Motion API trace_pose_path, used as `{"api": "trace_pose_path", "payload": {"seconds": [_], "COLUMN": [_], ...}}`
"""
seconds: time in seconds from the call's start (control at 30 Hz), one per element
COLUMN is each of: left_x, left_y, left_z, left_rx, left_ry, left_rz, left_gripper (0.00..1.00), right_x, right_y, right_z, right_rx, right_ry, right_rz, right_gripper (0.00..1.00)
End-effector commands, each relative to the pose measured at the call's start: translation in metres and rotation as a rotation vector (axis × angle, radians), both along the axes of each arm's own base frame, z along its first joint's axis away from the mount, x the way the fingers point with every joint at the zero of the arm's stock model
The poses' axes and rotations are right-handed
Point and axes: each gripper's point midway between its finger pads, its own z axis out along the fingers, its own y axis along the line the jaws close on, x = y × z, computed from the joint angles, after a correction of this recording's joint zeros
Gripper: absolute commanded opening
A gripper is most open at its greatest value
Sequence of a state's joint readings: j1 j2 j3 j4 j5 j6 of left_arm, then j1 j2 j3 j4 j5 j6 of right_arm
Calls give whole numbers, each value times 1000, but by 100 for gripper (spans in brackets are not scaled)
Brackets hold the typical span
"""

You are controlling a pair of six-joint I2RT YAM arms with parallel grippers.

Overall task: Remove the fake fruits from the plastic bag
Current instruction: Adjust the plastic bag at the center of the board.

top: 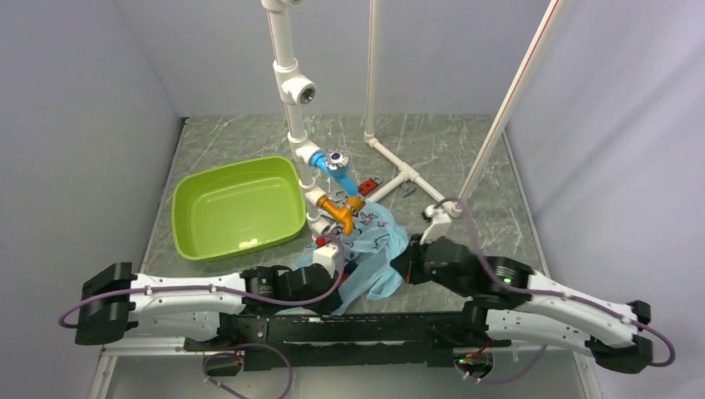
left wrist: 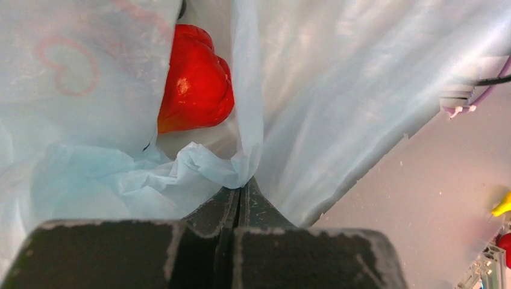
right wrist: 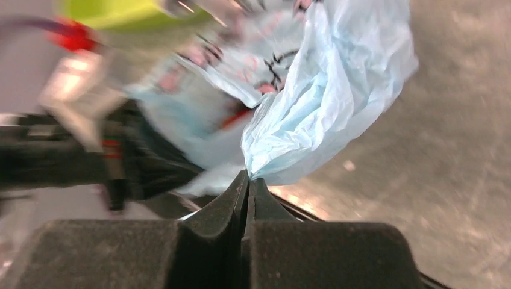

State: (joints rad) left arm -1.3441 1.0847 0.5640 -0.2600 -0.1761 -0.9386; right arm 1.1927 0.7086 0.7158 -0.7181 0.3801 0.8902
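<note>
Top external view: the plastic bag (top: 376, 248) lies bunched at the near middle of the bench (top: 465, 158), between the two arms. It is spread roughly left to right from one hand to the other. Its printed side is turned to the far side, and plain blue folds drape toward the near edge. The left hand (left wrist: 241, 189) has its fingers pressed together on a thin fold of the bag's film, with no gap between them. The right hand (right wrist: 248, 177) is likewise closed tight on a crumpled blue corner of the bag, which billows up and away from the fingertips.

From the left wrist, a red fake fruit (left wrist: 196, 78) shows inside the bag, glossy and lobed, wedged between two walls of film. Its long axis runs away from the fingers, and I cannot tell which end is the stem. A green tub (top: 237, 208) sits on the bench to the far left of the bag.
</note>
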Motion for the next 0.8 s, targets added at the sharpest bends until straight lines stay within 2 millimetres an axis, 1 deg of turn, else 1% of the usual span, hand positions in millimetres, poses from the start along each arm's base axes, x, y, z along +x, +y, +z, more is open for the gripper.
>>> {"api": "trace_pose_path", "payload": {"seconds": [0.0, 0.07, 0.1, 0.17, 0.23, 0.33, 0.4, 0.47, 0.53, 0.57, 0.63, 0.7, 0.77], "left_x": [-19, -30, -34, -39, -39, -21, -9, 0, 6, 7, 8, 8, 12], "left_y": [7, 3, 1, -3, -3, -3, -2, -4, -10, -17, -26, -34, -38], "left_z": [3, 8, 12, 25, 41, 80, 107, 128, 136, 139, 130, 118, 108], "left_rx": [-39, -88, -106, -131, -140, -197, -238, -274, -288, -302, -278, -242, -216], "left_ry": [55, 80, 82, 74, 51, -44, -114, -173, -209, -221, -219, -211, -208], "left_rz": [-55, -118, -146, -190, -197, -132, -92, -75, -71, -79, -91, -107, -85], "left_gripper": [0, 0, 3, 15, 32, 47, 62, 64, 65, 65, 62, 60, 58], "right_x": [2, -6, -10, -17, -24, -31, -36, -39, -39, -39, -38, -38, -38], "right_y": [5, 7, 10, 17, 23, 29, 31, 32, 33, 32, 33, 32, 32], "right_z": [109, 132, 137, 144, 140, 132, 130, 131, 131, 132, 138, 148, 156], "right_rx": [293, 397, 435, 495, 517, 535, 547, 569, 576, 578, 581, 601, 625], "right_ry": [-239, -256, -252, -239, -221, -219, -225, -235, -238, -242, -252, -269, -285], "right_rz": [86, 116, 137, 175, 213, 266, 305, 324, 320, 321, 320, 323, 325], "right_gripper": [0, 0, 0, 0, 0, 0, 0, 0, 0, 0, 0, 0, 0]}}
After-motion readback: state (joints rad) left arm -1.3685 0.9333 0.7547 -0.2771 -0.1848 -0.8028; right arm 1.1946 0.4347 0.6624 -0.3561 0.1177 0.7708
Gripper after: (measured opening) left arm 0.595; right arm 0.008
